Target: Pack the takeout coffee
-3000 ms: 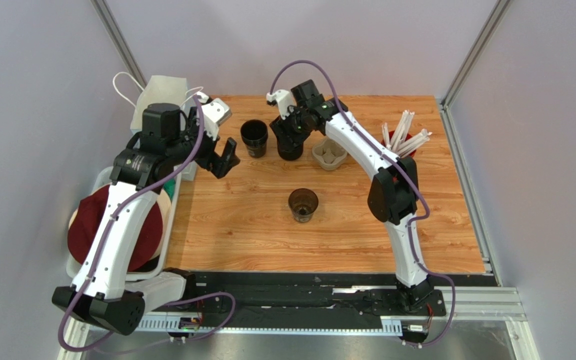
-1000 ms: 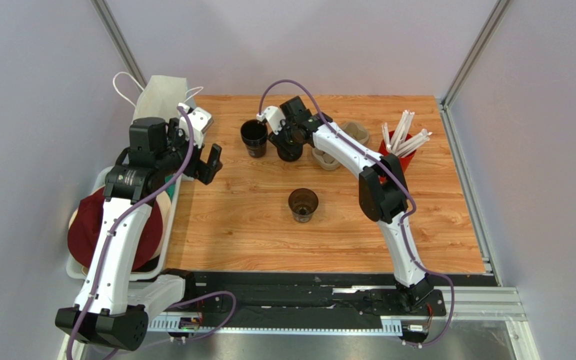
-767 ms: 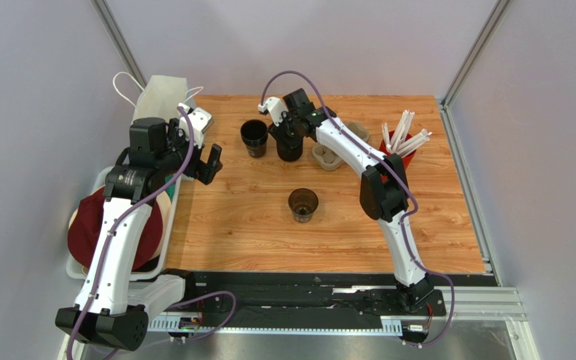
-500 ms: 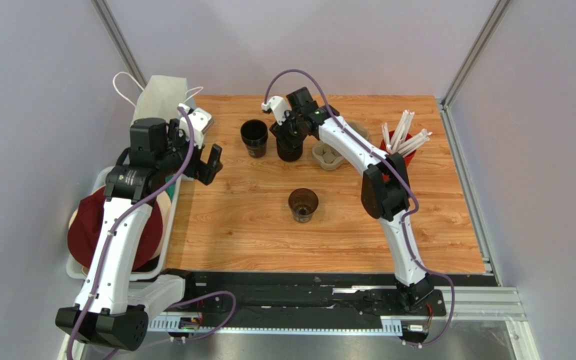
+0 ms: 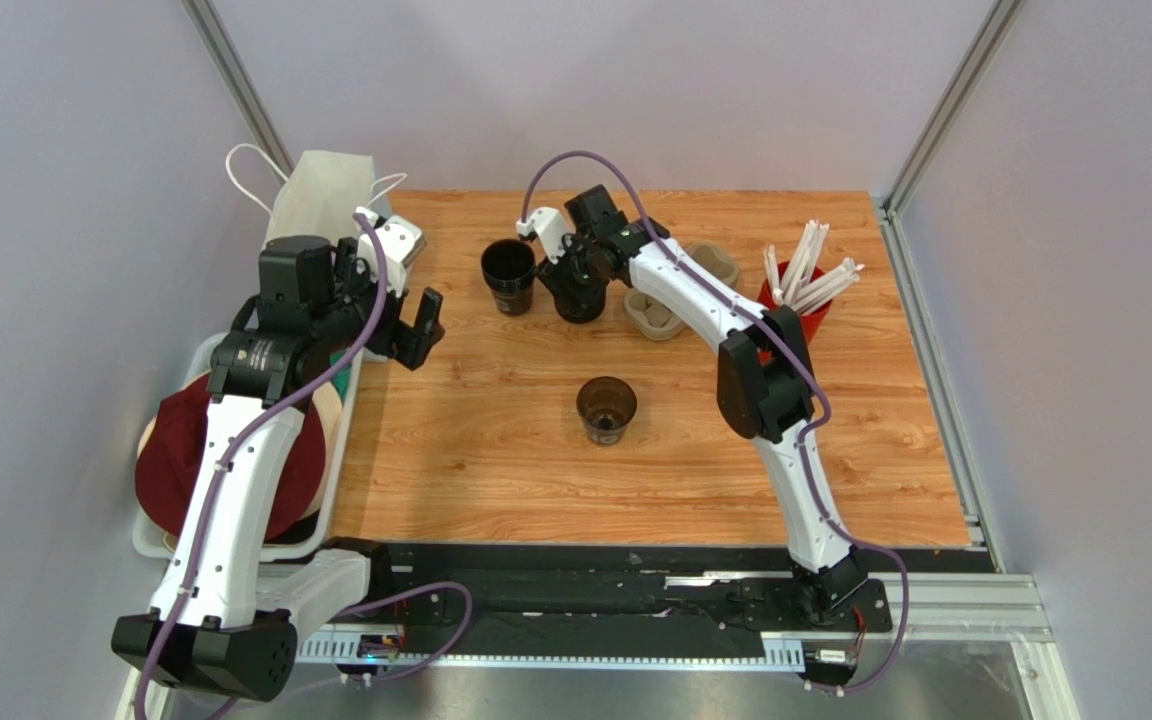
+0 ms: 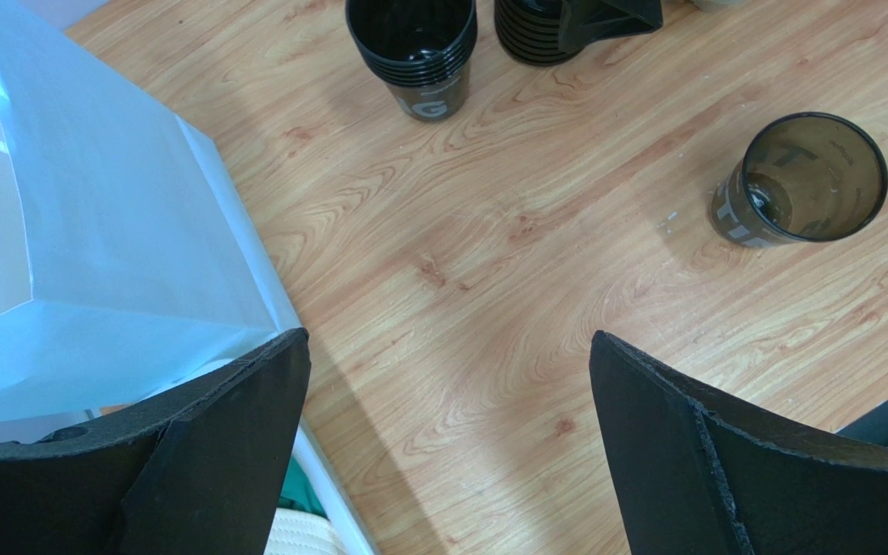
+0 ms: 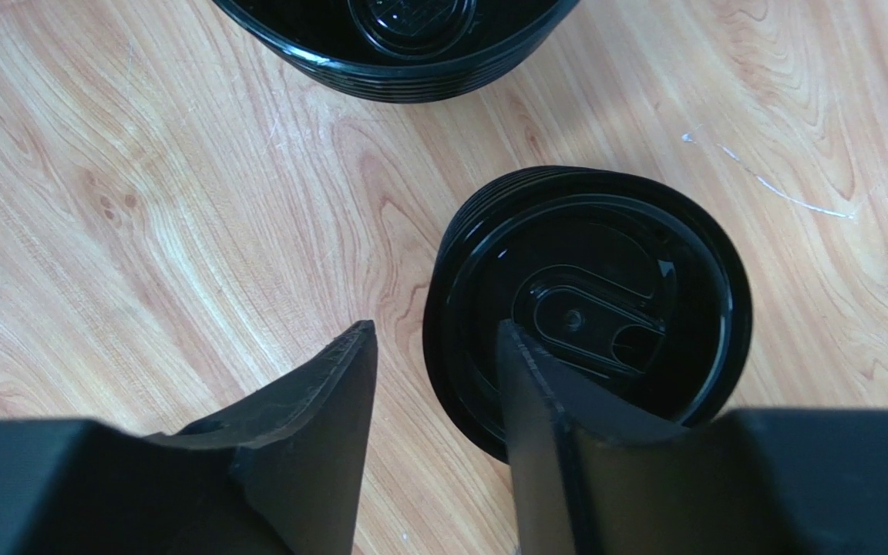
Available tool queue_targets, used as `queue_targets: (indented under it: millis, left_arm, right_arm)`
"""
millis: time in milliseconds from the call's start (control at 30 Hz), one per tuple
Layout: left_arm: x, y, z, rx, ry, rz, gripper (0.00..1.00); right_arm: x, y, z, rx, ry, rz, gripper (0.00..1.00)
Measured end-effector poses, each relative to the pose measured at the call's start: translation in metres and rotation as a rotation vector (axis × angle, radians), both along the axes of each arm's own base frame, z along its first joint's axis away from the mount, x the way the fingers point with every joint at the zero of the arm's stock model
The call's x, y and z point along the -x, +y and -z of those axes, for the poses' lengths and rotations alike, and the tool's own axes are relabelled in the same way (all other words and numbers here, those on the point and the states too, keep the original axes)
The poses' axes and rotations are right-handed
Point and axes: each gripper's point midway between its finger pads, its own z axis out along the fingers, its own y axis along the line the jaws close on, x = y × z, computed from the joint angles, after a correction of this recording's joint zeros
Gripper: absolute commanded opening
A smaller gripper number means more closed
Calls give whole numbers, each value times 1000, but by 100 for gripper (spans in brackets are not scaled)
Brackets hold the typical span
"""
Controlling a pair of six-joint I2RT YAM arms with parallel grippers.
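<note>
Drawn back beside the white paper bag [image 6: 90, 231] since three seconds ago, the left gripper [image 6: 443, 347] hangs spread wide, holding nothing. Fingers parted, the right gripper [image 7: 435, 335] straddles the black lid stack [image 7: 599, 312] at its rim without pinching it. A grey "G" marks the neighbouring cup stack [image 6: 414, 52]. The takeout coffee [image 6: 814, 179] stands open-topped mid-surface [image 6: 507, 289], its grey lettering unreadable.

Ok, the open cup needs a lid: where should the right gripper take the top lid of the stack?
Probably by its rim, coming straight down from above: one finger inside the raised edge, one outside. The lid stack lies flat and nested, so only the uppermost rim offers a hold. The right gripper hangs astride it.
</note>
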Motion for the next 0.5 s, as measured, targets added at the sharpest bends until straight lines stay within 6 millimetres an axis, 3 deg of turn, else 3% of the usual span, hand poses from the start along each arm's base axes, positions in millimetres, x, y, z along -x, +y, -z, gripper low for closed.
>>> queue_targets:
  millis: [500]
  left_arm:
    - [0, 0, 0, 2, 1, 2, 99]
  right_arm:
    - [1, 1, 7, 7, 11, -3, 27]
